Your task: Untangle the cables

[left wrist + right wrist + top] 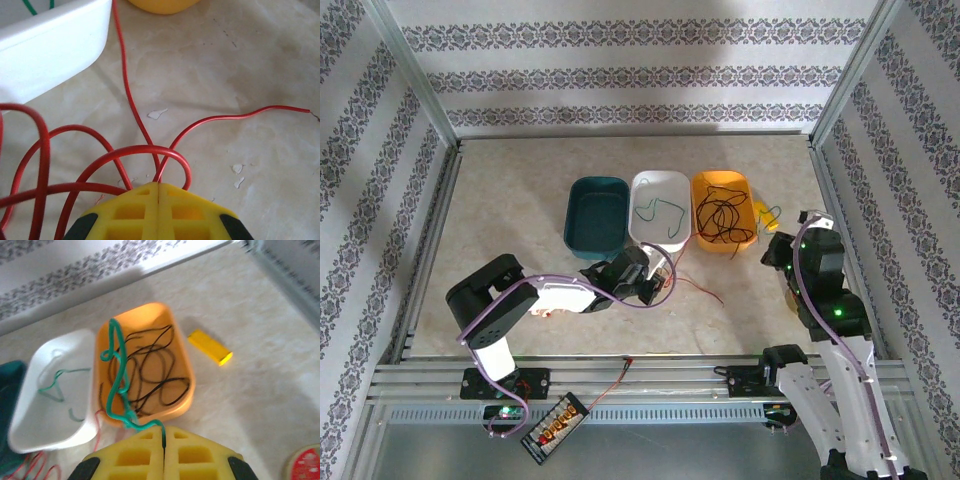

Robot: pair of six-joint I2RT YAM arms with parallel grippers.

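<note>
Left gripper [158, 186] pads clenched on red cable [127, 90], its loops heaped on the table [240, 65] by the white tub [55, 50]; right gripper [164, 430] pinches green cable [120, 376] dangling over black cables [152, 369] in orange tub [186, 365], which looks best lifted slowly and high enough not to snag them.

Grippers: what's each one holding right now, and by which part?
Left gripper: shut on the red cable among its loops, back from the free end. Right gripper: shut on the green cable; which part of it is unclear.
</note>
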